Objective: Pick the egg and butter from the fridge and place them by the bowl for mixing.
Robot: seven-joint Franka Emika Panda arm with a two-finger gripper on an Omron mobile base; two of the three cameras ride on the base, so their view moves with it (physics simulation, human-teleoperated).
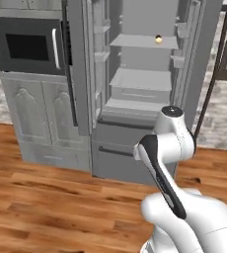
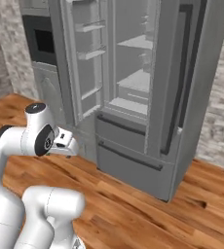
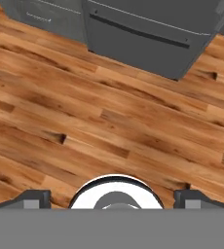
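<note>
Left base view is showing the egg sitting on an upper shelf, toward its right end and well back inside the fridge, whose doors are standing open. Small, smooth and round, it is probably going to be light, slippery and easy to crack, so a soft pinch across its middle, with the fingers closing on its widest part, looks safest. It may also roll if nudged.

No butter is distinguishable on the shelves or in the door racks. The remaining shelves are looking bare, and the two wide bottom drawers are sitting closed, so their contents are hidden.

The gripper is hanging low in front of the fridge, pointing down at the wooden floor, well apart from the egg's shelf. Its two dark fingertips are standing far apart at the bottom corners of the hand view, so the hand is spread wide and carrying nothing.

To the left of the fridge, a grey cabinet with a built-in black oven is standing.
</note>
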